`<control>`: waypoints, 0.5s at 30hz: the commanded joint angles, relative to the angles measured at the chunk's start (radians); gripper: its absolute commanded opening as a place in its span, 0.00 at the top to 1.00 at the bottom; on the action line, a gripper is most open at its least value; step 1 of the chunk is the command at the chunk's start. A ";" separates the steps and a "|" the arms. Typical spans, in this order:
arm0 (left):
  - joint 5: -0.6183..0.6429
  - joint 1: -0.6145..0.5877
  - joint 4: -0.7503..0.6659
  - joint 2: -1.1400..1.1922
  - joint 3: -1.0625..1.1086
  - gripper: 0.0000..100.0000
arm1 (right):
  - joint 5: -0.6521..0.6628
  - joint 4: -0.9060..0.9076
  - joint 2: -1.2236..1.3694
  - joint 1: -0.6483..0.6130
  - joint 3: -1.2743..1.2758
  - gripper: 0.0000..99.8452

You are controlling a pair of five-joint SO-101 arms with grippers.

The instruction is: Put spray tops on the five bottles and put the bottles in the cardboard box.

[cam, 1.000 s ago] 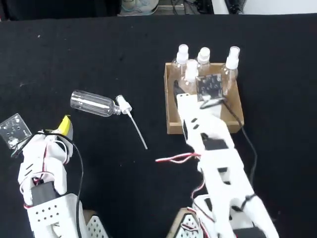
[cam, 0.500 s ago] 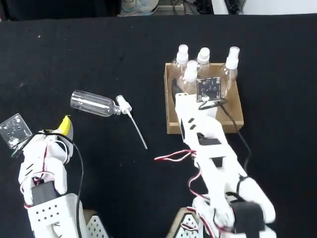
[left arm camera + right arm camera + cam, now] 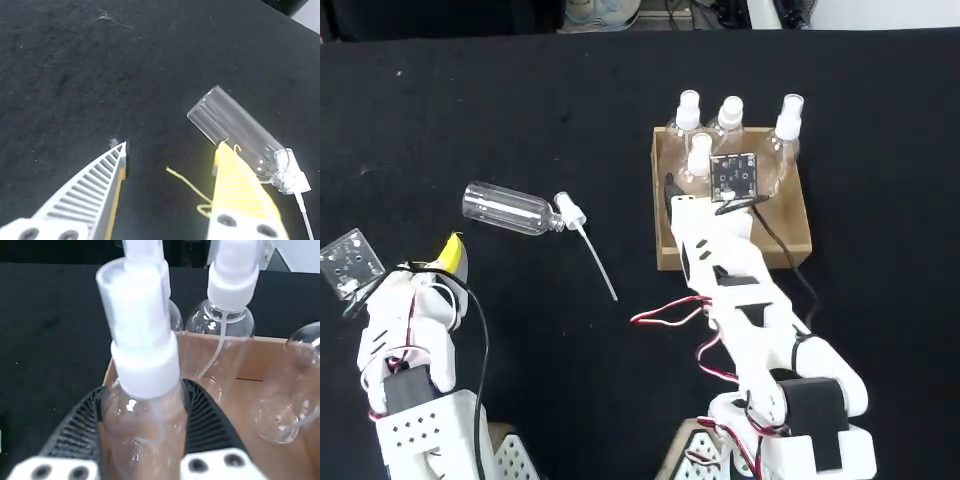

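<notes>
The right hand (image 3: 144,397) is clamped around a clear plastic bottle with a white spray top (image 3: 141,352), held upright within the brown cardboard box (image 3: 665,256), near three more capped clear bottles (image 3: 731,116) standing along its far side. The left hand (image 3: 171,150) hangs with fingers apart above the black surface (image 3: 520,100), near a fifth clear bottle (image 3: 510,208) lying on its side. A white spray top with a thin tube (image 3: 576,222) lies at that bottle's neck.

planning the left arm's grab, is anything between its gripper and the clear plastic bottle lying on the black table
Nothing visible does: only bare black table separates the open left gripper from the clear plastic bottle lying on its side.
</notes>
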 commanded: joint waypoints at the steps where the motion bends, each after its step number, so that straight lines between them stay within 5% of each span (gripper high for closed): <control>1: 0.006 0.015 -0.023 -0.009 -0.012 0.73 | -0.003 -0.018 0.004 -0.031 -0.048 0.98; 7: 0.006 0.015 -0.023 -0.009 -0.012 0.73 | -0.002 0.040 -0.004 -0.051 -0.056 0.83; 15: 0.006 0.015 -0.023 -0.009 -0.012 0.73 | -0.002 0.038 -0.004 -0.048 -0.056 0.83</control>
